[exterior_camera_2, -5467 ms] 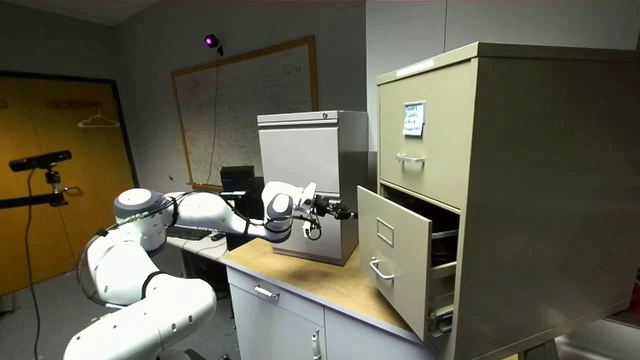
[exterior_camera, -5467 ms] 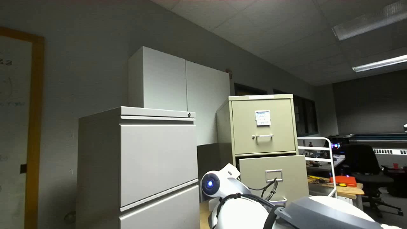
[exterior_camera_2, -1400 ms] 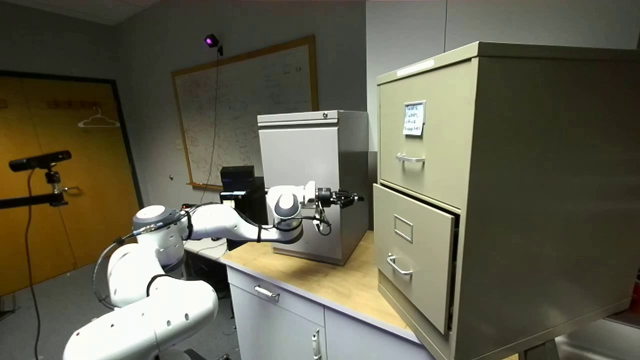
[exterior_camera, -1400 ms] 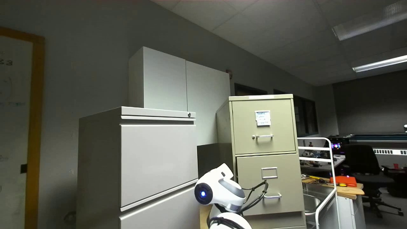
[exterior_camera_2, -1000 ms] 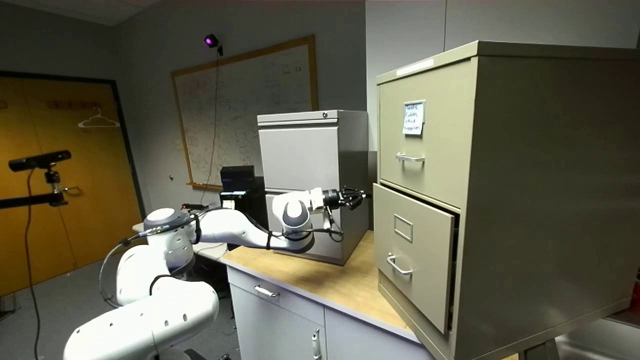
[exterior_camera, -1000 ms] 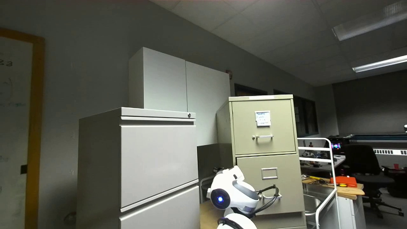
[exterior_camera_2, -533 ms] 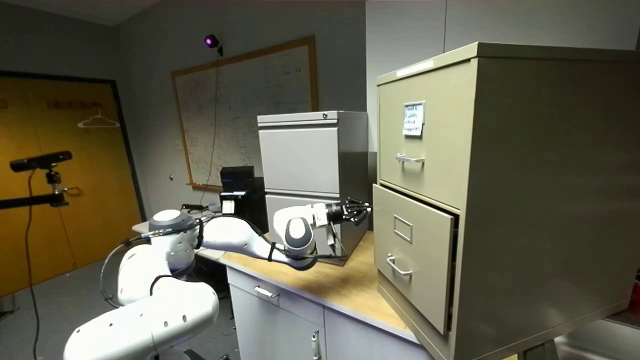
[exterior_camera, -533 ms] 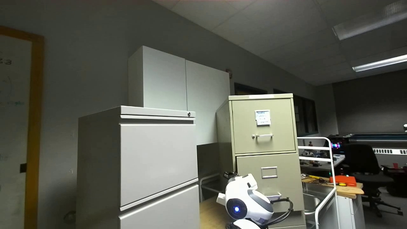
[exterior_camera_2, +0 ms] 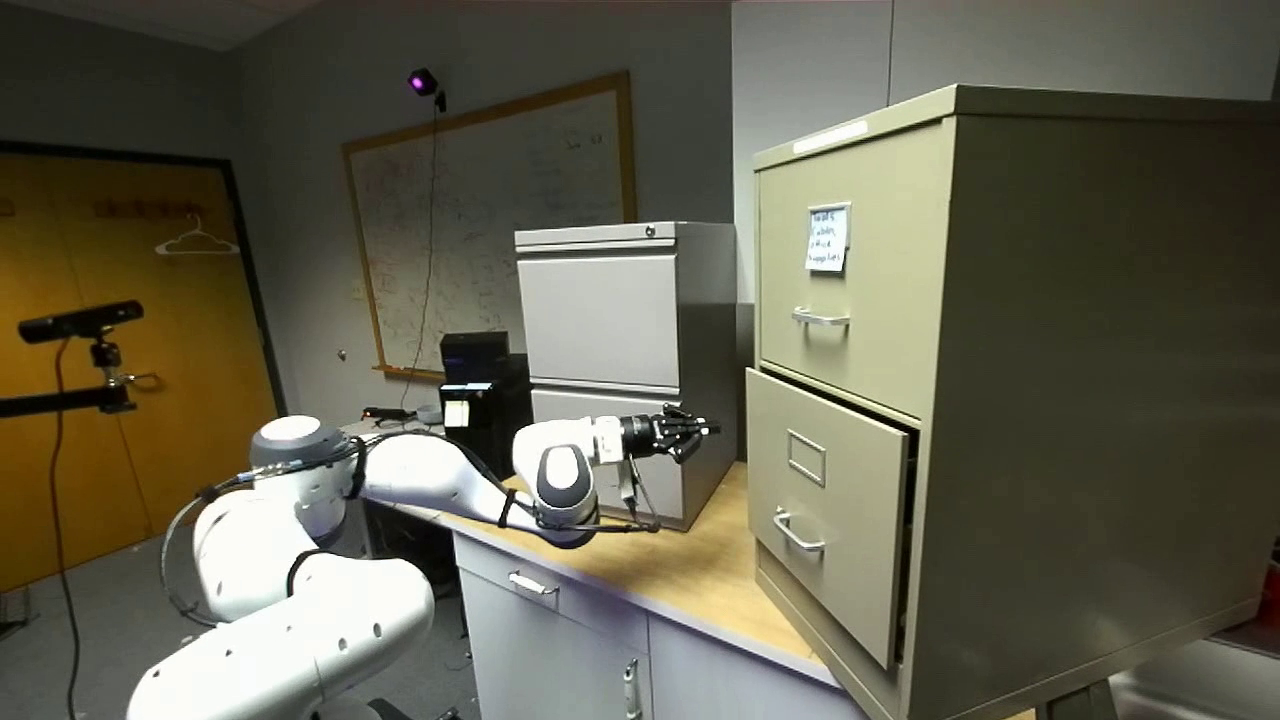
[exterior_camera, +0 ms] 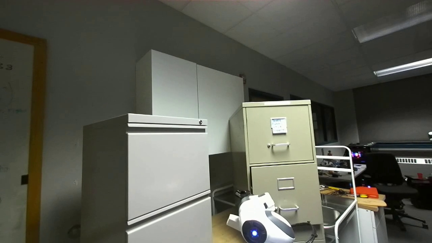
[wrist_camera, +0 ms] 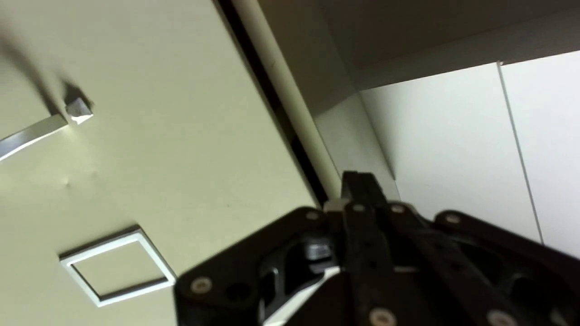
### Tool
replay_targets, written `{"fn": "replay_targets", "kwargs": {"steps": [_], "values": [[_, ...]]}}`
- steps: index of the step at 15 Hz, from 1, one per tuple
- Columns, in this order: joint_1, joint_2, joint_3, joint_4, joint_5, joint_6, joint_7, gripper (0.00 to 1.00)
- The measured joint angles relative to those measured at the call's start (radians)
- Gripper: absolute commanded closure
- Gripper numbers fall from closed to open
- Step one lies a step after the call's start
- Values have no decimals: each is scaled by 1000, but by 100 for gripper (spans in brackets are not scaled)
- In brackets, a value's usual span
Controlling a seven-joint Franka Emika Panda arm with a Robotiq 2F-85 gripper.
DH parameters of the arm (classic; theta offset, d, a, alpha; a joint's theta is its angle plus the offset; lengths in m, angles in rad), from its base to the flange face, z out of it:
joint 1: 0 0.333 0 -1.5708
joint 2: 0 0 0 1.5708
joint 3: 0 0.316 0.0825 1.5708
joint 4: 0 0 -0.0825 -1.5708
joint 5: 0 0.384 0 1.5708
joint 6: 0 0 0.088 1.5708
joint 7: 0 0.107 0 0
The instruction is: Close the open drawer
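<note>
In an exterior view the beige metal drawer [exterior_camera: 266, 180] with its label frame [exterior_camera: 286, 178] sits under the upper drawer [exterior_camera: 260, 152], which bears a paper sheet [exterior_camera: 278, 125], in the filing cabinet [exterior_camera: 238, 138]; the white arm [exterior_camera: 258, 211] hides its lower left corner. In an exterior view it stands slightly ajar, inside too dark to make out, the gripper [exterior_camera_2: 712, 428] clenched and apart from it. In the wrist view its handle [wrist_camera: 31, 135] is cut off, the fingertips [wrist_camera: 358, 186] blurred
</note>
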Motion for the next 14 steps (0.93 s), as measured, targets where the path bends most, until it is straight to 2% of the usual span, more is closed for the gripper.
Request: {"fn": "replay_targets", "kwargs": {"steps": [3, 6, 9, 14], "values": [[82, 23, -23, -62, 3, -1, -1, 100], [102, 46, -41, -116, 3, -1, -2, 100], [70, 64, -46, -142, 3, -1, -2, 100], [-27, 82, -46, -122, -1, -1, -2, 100]]}}
